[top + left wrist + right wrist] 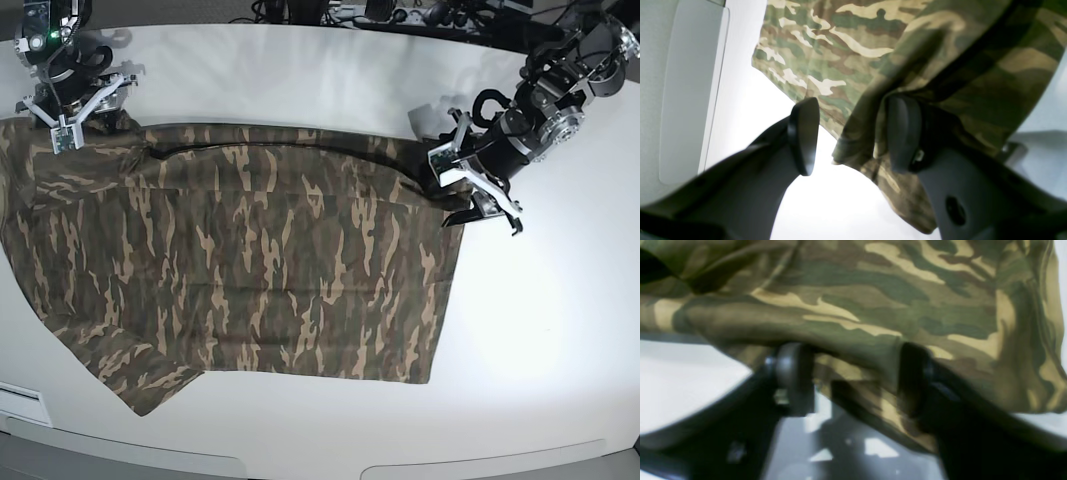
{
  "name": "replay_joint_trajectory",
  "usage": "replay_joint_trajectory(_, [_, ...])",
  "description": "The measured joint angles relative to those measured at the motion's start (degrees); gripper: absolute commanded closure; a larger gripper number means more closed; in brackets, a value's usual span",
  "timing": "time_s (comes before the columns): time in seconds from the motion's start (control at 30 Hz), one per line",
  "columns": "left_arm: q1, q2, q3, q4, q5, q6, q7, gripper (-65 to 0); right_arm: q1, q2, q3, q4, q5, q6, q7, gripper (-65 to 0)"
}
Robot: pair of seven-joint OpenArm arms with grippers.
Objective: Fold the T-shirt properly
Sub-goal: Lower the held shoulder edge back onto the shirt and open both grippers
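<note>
One shirt (250, 270), two arms, nothing else on the white table (540, 330) but cables along the back edge. The shirt's spread flat over the table's left and middle, top edge folded over. From the base cam the left claw (478, 190) sits at the shirt's right corner, the right claw (72, 110) at the far-left corner. Wrist cams show more: left claw (853, 135) is half open with a fold hanging between the fingers, unpinched. The right claw (853, 380) is wider, cloth draped across, blurry.
</note>
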Motion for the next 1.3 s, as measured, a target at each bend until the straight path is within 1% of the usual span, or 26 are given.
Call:
replay_joint_trajectory(0.07, [-0.02,0.00,0.00,0.00,0.02,0.00,0.02,-33.4,0.11,0.00,-0.07,-0.02,0.04,0.48,-1.05,-6.4])
replay_joint_trajectory(0.1, [-0.02,0.00,0.00,0.00,0.02,0.00,0.00,-33.4,0.24,0.00,-0.09,-0.02,-0.04,0.39,-1.88,-1.2])
replay_joint_trajectory(0.13, [-0.02,0.02,0.00,0.00,0.02,0.00,0.00,-33.4,0.39,0.04,-0.07,0.04,-0.17,0.04,-2.78,0.0])
replay_joint_trajectory(0.23, [-0.02,0.02,0.00,0.00,0.02,0.00,0.00,-33.4,0.61,0.17,0.00,0.15,-0.46,-0.76,-4.87,0.0])
replay_joint_trajectory(0.37, [-0.02,0.00,0.00,0.00,0.02,0.00,0.00,-33.4,0.57,0.28,0.11,0.15,-1.07,0.24,-5.31,0.0])
replay_joint_trajectory(0.4, [-0.02,0.00,0.00,0.00,0.02,0.00,0.02,-33.4,0.55,0.33,0.15,0.24,-1.01,0.48,-5.40,-2.0])
replay_joint_trajectory(0.43, [-0.02,0.02,0.00,0.00,0.02,0.00,0.00,-33.4,0.57,0.33,0.22,0.26,-0.28,0.22,-5.70,-6.6])
replay_joint_trajectory(0.47, [-0.02,0.00,0.00,0.00,0.02,0.00,0.00,-33.4,0.57,0.33,0.26,0.26,0.52,0.15,-5.73,-12.8])
replay_joint_trajectory(0.53, [-0.02,0.00,0.00,0.00,0.02,0.02,0.00,-33.4,0.57,0.50,0.63,0.26,1.99,-0.42,-6.12,-27.8])
replay_joint_trajectory(0.57, [-0.04,0.00,0.00,0.00,0.04,0.02,0.00,-33.4,0.57,0.79,0.98,0.26,2.71,0.24,-6.69,-34.6])
replay_joint_trajectory(0.6, [-0.02,0.00,0.00,0.00,0.02,0.00,0.02,-33.4,0.57,1.07,1.14,0.26,3.82,0.90,-7.21,-39.2])
replay_joint_trajectory(0.63, [-0.02,0.00,0.00,0.00,0.02,0.02,0.02,-33.4,0.59,1.14,1.40,0.26,4.39,1.38,-7.45,-41.0])
replay_joint_trajectory(0.73, [-0.02,0.00,0.00,0.00,0.02,0.00,0.00,-33.4,0.61,1.11,1.40,0.28,6.08,2.78,-8.37,-40.9])
replay_joint_trajectory(0.9, [-0.02,0.02,0.00,0.00,0.02,0.00,0.00,-33.4,0.76,1.11,1.42,0.63,8.11,3.72,-11.37,-40.7])
replay_joint_trajectory(1.0, [-0.02,0.00,0.00,0.00,0.02,0.02,0.00,-33.4,0.72,1.14,1.44,0.63,9.55,3.93,-11.78,-40.2])
replay_joint_trajectory(1.03, [-0.02,0.00,0.00,0.00,0.02,0.00,0.00,-33.4,0.70,1.11,1.44,0.63,10.60,4.55,-11.96,-37.8])
replay_joint_trajectory(1.07, [-0.02,0.00,0.00,0.00,0.02,0.00,0.00,-33.4,0.68,1.11,1.44,0.63,12.02,5.14,-12.52,-32.2])
replay_joint_trajectory(1.1, [-0.02,0.00,0.00,0.00,0.02,0.00,0.00,-33.4,0.66,1.09,1.44,0.63,12.79,6.12,-12.68,-23.7])
replay_joint_trajectory(1.17, [-0.02,0.02,0.00,0.00,0.02,0.00,0.00,-33.4,0.63,0.92,1.42,0.74,12.72,7.32,-13.05,-3.1])
replay_joint_trajectory(1.2, [-0.02,0.00,0.00,0.00,0.02,0.02,-0.02,-33.4,0.70,0.94,1.42,0.83,12.70,6.93,-13.44,0.0])
replay_joint_trajectory(1.3, [0.00,0.02,0.00,0.00,0.00,0.00,0.00,-33.4,0.68,0.79,1.33,2.51,11.54,6.97,-15.67,0.0])
